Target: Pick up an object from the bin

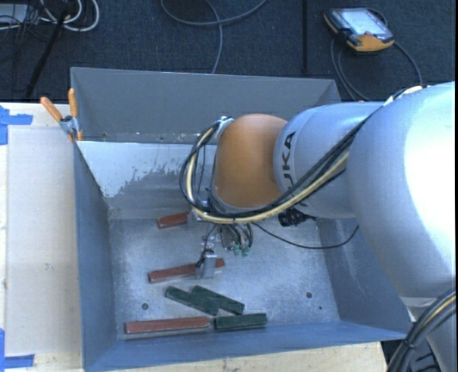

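Well, claw: low over the right end of the middle brown bar on the floor of the bin.
Claw's grip: wide or narrow, I cannot tell.
Short brown bar: beyond the middle brown bar, well apart.
Dark green bars: just on the near side of the middle brown bar, overlapping.
Long brown bar: nearer still than the green ones.
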`<state>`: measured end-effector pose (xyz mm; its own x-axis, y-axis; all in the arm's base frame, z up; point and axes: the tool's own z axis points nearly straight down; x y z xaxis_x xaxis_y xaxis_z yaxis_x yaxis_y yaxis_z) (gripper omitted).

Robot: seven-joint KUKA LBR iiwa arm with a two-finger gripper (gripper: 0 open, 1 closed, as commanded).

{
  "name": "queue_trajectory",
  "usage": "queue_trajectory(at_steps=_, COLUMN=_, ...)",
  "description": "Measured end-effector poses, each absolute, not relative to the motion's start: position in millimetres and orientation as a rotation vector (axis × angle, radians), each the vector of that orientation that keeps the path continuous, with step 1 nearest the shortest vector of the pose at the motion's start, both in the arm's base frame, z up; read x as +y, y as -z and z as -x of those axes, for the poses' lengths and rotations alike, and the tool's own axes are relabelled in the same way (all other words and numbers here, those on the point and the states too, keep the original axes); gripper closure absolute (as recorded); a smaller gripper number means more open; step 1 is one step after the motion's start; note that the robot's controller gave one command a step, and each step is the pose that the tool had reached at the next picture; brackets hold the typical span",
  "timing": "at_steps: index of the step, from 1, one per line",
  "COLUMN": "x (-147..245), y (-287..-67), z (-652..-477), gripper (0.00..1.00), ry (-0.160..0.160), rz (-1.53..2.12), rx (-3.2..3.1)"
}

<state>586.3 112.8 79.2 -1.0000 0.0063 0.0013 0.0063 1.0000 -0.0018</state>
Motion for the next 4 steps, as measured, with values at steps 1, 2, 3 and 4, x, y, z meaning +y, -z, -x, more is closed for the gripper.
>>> queue_trajectory(at_steps=1, x=138, y=-77, z=-557.8, gripper=0.00, ry=0.005, rz=-0.125, rx=-3.139)
queue_trajectory(at_steps=2, x=145, y=-117, z=-531.2, gripper=0.00, ry=-0.003, rz=-0.173, rx=-3.130)
queue_trajectory(at_steps=3, x=153, y=-72, z=-536.2, gripper=1.00, ry=0.000, rz=-0.259, rx=-3.132)
queue_trajectory(at_steps=4, x=153, y=-70, z=-535.6, gripper=0.00, ry=0.001, rz=-0.258, rx=-3.133)
